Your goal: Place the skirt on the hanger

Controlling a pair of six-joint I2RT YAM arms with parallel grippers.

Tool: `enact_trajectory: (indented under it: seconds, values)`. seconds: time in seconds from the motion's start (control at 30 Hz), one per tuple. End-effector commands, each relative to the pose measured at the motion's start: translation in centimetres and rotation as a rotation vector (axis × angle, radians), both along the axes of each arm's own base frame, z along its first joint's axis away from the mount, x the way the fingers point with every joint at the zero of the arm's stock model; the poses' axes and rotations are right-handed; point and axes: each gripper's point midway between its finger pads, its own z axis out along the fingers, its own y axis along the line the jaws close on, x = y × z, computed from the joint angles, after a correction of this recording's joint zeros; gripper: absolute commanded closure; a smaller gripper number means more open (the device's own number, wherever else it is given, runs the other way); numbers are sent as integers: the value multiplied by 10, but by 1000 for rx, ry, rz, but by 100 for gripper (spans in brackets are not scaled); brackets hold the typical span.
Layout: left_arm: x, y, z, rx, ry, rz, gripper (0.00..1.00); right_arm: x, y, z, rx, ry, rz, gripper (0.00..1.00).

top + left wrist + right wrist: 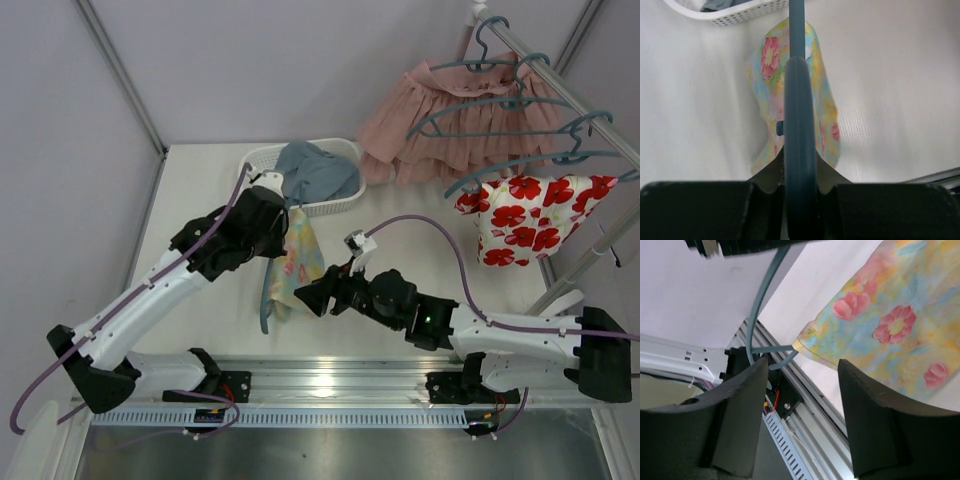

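In its own wrist view, the right claw (802, 367) has its jaws apart and grips nothing. The flowered skirt (895, 335) lies just past the claw. The left wrist view shows what the overhead view cannot: the left claw (800, 190) is clamped on the teal hanger (799, 125), and the skirt hangs along the hanger above the worktop (400, 190). Only the overhead view takes in the whole white basket (340, 205) farther back, and beyond it the pink pleated skirt (430, 130) on the rail.
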Motion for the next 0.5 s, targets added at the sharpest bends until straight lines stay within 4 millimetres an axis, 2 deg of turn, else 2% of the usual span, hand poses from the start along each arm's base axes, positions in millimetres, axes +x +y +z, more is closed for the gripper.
enact_trajectory:
  seconds: [0.0,0.07,0.17,0.23,0.27,0.37,0.47]
  values:
    - [-2,6,37,-17,-48,-6,92,-6,22,39,52,-97,27,35]
    - [-2,6,42,0,-42,-19,92,-8,33,49,63,-107,30,34]
    - [1,2,52,10,-50,-44,93,-8,38,64,96,-114,2,34]
    - [2,1,60,14,-65,-68,93,-2,35,66,78,-105,-34,31]
    - [1,-1,64,13,-63,-81,93,-1,32,79,91,-121,-45,27]
    - [3,-1,75,29,-75,-95,93,5,24,82,37,-131,-80,21]
    - [8,-5,83,27,-94,-106,93,4,24,95,21,-138,-73,19]
